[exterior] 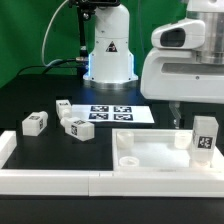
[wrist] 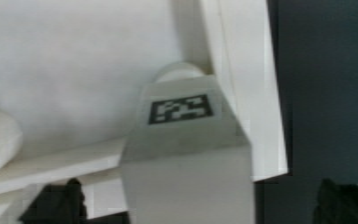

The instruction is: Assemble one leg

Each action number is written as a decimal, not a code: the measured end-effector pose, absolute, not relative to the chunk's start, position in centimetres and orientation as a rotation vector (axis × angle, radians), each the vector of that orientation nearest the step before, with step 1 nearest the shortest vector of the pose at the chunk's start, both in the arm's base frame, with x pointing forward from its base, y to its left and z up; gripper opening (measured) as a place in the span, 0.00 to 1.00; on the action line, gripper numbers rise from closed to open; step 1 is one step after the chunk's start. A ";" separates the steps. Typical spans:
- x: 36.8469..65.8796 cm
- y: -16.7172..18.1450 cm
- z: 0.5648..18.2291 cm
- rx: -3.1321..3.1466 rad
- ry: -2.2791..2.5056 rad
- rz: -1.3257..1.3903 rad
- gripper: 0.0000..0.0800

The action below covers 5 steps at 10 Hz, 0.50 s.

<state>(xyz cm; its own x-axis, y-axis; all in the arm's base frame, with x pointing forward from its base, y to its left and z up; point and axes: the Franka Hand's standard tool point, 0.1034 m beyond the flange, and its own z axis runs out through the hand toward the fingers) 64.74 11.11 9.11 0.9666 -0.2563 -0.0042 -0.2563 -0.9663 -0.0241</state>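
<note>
The small white oblong tagged leg (exterior: 204, 138), upright at a corner of the large white rimmed tray (exterior: 160, 158) with its long axis vertical, is straddled but not gripped by the wide-open pincer (wrist: 202, 205) above.

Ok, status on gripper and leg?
Gripper open, straddling the leg. Leg upright at the white tray piece's corner. Three spare legs off to exterior view's left, nothing blocking.

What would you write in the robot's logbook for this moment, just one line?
gripper: open, straddling leg | leg: upright at tray corner | other legs: three loose on table
</note>
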 end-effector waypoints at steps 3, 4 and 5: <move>64.7 11.0 9.1 -3.073 0.521 0.003 0.36; 64.8 11.0 9.1 -3.052 0.638 0.004 0.36; 64.8 10.9 9.1 -3.026 0.753 0.005 0.36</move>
<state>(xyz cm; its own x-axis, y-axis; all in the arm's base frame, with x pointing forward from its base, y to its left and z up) 64.77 10.91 9.12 0.8834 -0.4684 -0.0090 -0.4685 -0.8832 -0.0221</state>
